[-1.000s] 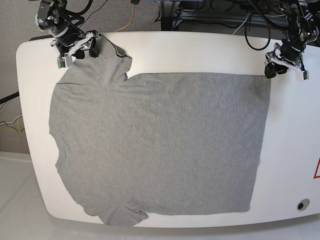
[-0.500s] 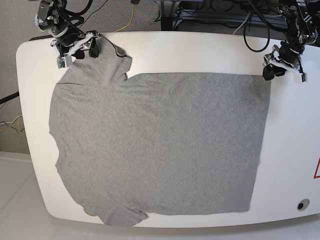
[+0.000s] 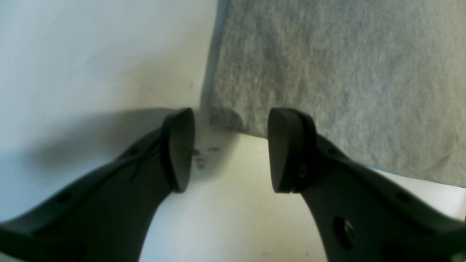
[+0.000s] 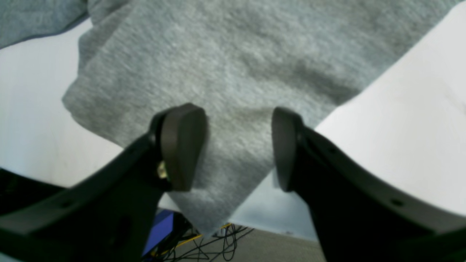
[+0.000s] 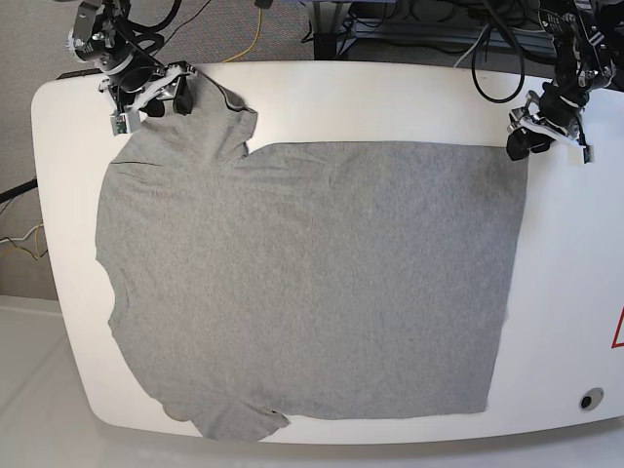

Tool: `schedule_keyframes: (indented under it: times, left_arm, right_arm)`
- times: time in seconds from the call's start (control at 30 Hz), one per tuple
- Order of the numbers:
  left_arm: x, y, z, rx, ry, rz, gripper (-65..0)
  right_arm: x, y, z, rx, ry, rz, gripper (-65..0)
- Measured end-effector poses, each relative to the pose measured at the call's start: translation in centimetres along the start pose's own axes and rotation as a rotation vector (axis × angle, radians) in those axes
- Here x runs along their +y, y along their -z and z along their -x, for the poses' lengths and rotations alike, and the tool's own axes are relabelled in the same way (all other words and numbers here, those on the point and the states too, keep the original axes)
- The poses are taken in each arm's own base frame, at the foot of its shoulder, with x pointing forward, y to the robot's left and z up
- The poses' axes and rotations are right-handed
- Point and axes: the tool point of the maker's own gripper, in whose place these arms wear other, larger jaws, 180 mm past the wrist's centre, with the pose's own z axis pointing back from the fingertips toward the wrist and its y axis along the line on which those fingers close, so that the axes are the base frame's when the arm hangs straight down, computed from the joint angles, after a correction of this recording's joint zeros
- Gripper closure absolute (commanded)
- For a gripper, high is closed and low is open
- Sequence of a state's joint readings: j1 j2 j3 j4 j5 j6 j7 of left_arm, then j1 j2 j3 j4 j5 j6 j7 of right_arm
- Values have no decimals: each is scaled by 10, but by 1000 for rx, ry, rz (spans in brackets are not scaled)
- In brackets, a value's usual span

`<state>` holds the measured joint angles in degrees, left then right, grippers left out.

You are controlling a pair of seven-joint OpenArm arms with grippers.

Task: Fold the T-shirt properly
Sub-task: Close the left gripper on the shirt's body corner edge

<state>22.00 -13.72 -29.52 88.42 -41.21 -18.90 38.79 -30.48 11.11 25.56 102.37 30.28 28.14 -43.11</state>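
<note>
Just ahead of my left gripper [image 3: 229,153], jaws apart, sits the T-shirt [image 3: 327,72] hem corner; right gripper [image 4: 236,149] gapes over the sleeve, so I'd pinch both layers together.

left claw [image 5: 548,138] | edged closer | T-shirt [image 5: 312,283] hem corner

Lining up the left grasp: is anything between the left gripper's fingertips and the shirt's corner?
No. In the left wrist view only bare white table shows between the open left gripper and the T-shirt corner.
</note>
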Motion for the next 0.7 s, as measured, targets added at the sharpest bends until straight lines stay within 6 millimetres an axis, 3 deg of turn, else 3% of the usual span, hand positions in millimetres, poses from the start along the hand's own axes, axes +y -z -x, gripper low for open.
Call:
schedule_keyframes:
  times: [0.7]
  left_arm:
    - [0, 0, 0, -9, -8, 1, -305]
  right_arm:
    - [-2, 0, 0, -5, 8, 2, -326]
